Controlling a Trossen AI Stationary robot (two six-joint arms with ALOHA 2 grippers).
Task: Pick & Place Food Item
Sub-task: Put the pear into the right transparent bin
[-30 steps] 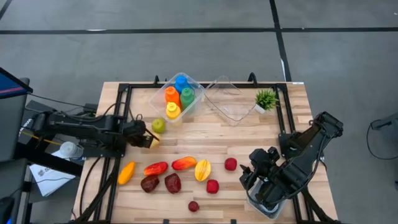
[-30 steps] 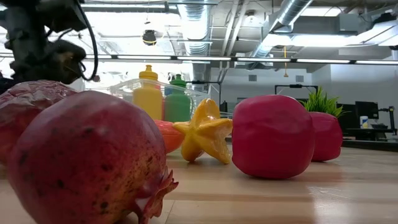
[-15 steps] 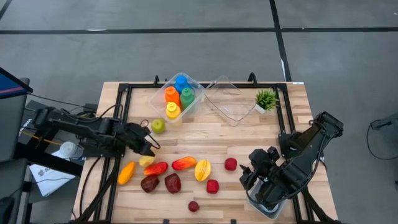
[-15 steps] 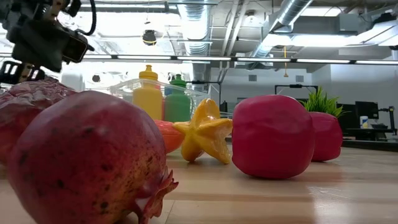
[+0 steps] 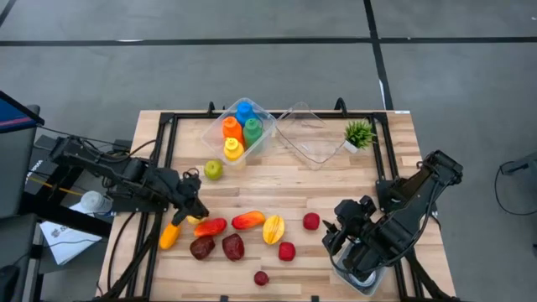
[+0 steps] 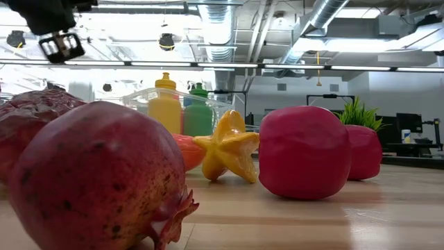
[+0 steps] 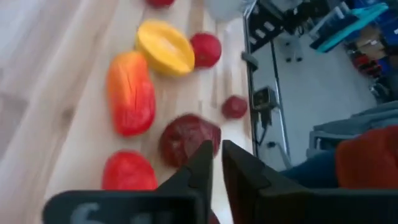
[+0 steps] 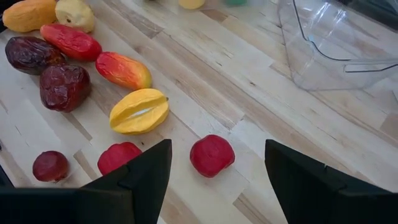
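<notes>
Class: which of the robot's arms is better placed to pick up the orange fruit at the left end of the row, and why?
Left. The left gripper hangs right beside the orange fruit, while the right gripper waits across the table, beyond the red fruit.

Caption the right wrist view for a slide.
Open right gripper hovers above a red fruit beside the yellow starfruit.

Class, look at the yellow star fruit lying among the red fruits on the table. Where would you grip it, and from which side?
Grip the star fruit across its narrow middle, coming straight down from above. It lies flat with its long axis running toward and away from the bins, ridges up, so fingers can close on its two long flanks. There is a gap beside it, towards the red ball.
</notes>
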